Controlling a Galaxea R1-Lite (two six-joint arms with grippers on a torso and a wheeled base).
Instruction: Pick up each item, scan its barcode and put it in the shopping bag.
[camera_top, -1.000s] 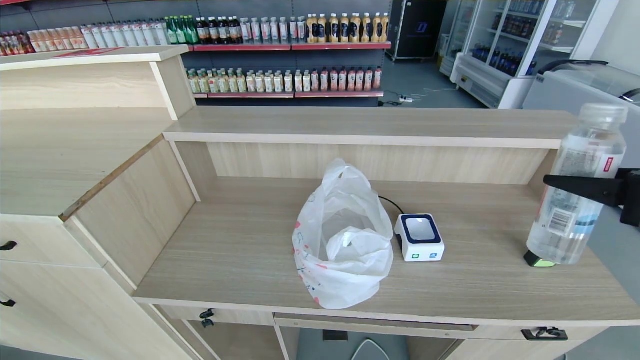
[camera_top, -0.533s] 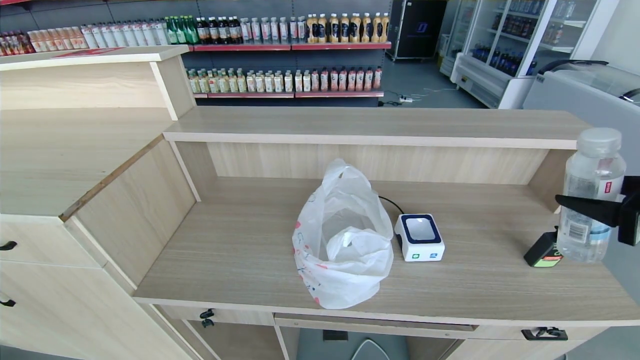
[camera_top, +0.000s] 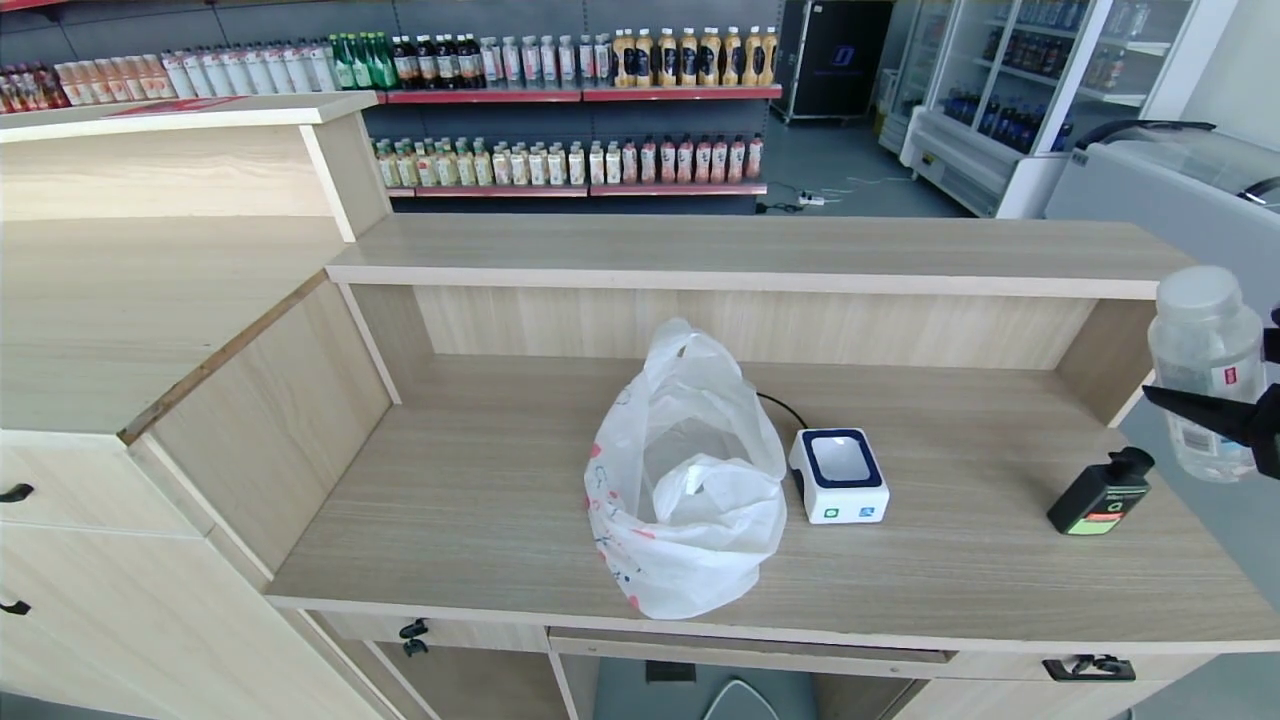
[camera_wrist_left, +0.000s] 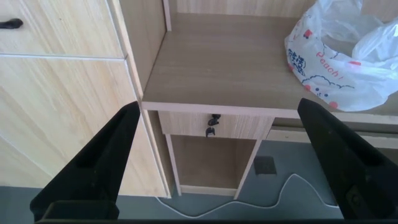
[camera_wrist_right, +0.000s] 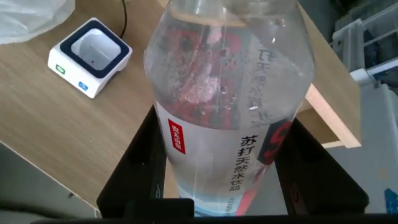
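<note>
The right gripper (camera_wrist_right: 227, 180) is grasping the water bottle (camera_top: 1205, 370) upright above the tabletop's (camera_top: 980, 570) right end, probably clearing the pump bottle (camera_top: 1098, 495), well apart from the scanner (camera_top: 838, 473). The left gripper (camera_wrist_left: 217, 106) is hanging released.

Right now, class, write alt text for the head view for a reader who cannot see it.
The right gripper holds a clear plastic water bottle upright at the right end of a light wooden counter. On it sit an open white plastic shopping bag, a white square barcode scanner beside it, and a black pump bottle.
</note>
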